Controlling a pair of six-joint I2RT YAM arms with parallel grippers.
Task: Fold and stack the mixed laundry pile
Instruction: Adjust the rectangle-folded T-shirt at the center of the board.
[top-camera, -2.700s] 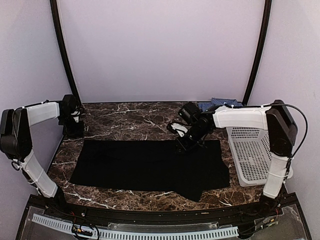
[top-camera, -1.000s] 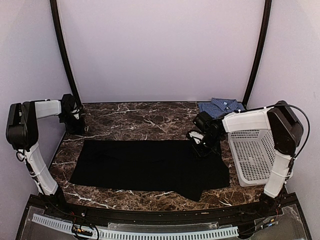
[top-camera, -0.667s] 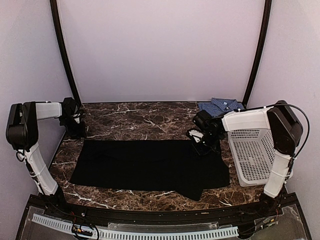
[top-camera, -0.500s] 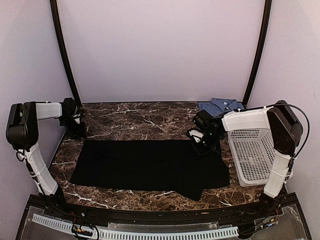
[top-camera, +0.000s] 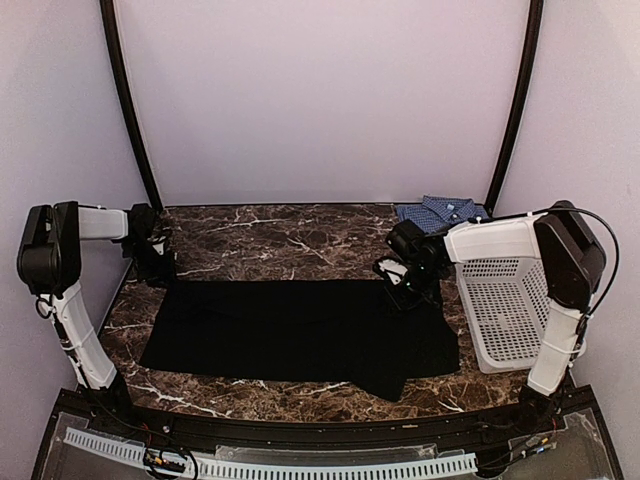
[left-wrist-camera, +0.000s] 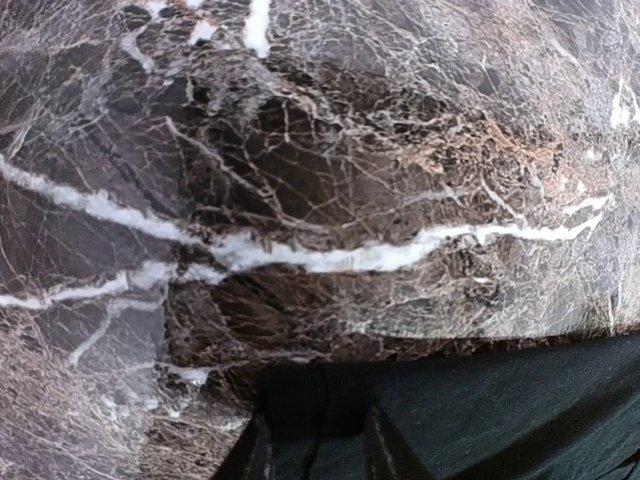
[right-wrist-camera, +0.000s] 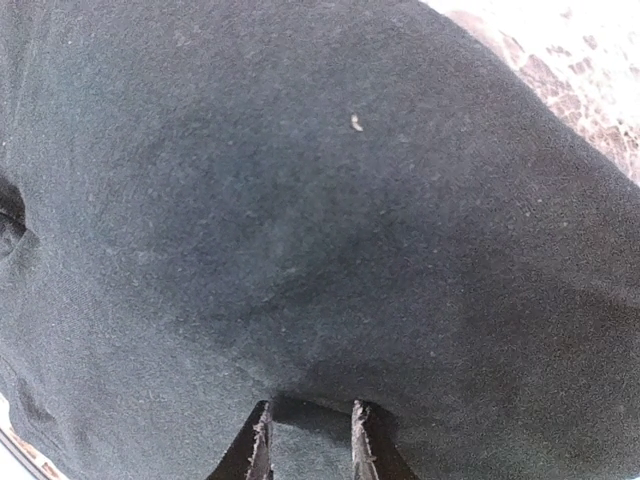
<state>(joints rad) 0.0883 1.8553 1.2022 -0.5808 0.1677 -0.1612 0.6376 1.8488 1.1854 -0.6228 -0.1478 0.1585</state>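
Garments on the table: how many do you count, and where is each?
2. The black garment lies spread across the middle of the table; the blue checked shirt sits at the far right, behind the white basket. None seems hidden.

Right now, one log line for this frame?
black garment: spread out | left end effector: open, far-left corner | right end effector: far-right corner, grip unclear | shirt: far right, behind basket

Soft, even light fills the top view; shadows are faint. The black garment (top-camera: 300, 330) swallows detail. The right wrist view blows out white at one o'clock; the left wrist view blurs at six o'clock.
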